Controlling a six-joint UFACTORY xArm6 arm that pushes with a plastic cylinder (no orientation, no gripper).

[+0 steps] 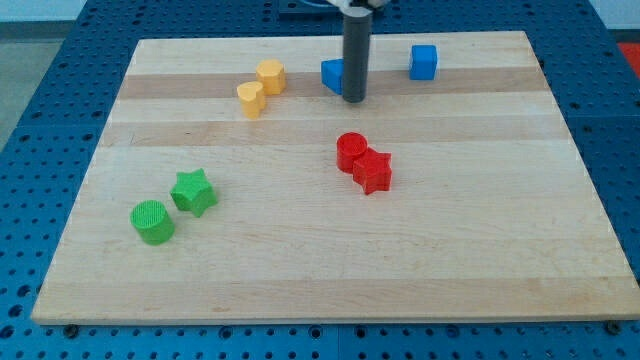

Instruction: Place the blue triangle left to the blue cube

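- Pushing with my tip (354, 99) against the blue triangle's (332, 74) right side, far on the counter (300, 270).
- Blue cube (423, 62) sits well right, so the triangle already lies on its left.
- My tool is a bare rod, grasping nothing.

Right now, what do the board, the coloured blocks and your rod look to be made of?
The board looks like pale wood with a matte finish: lengthwise planks and grain lines show. The blocks, such as the blue cube and green star, look like solid-coloured plastic; fine ridges on the green cylinder hint at 3D printing. The rod is dark and smooth, metal or plastic, I can't tell; my tip sits beside the blue triangle.
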